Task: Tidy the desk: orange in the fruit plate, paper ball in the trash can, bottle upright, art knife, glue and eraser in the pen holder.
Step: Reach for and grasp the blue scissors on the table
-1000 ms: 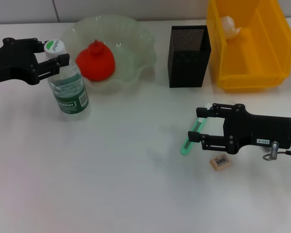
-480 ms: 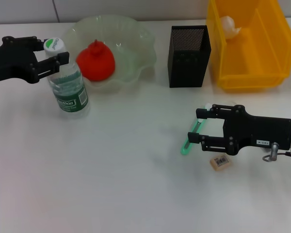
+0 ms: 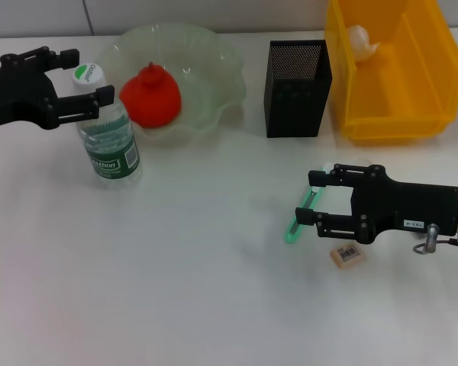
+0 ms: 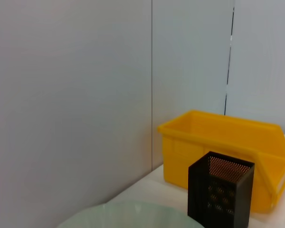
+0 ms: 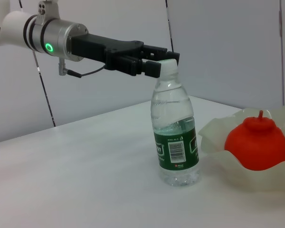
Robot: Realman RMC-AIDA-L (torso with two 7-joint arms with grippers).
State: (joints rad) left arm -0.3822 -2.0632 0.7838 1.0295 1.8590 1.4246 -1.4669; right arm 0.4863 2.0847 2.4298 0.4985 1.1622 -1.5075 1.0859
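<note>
Since a second ago the left claw (image 3: 82,76) has opened wider around the cap of the bottle (image 3: 107,133), and the bottle now stands upright on the tabletop (image 3: 175,290) beside the plate (image 3: 214,76); its fingers look apart from the cap. Inside the plate lies the orange (image 3: 151,95). The right claw (image 3: 314,197) hovers wide open over the green knife (image 3: 296,221), not moved. Near it lies the eraser (image 3: 347,255). The holder (image 3: 298,88) stands between plate and yellow bin (image 3: 389,69), where the paper ball (image 3: 360,38) rests.
</note>
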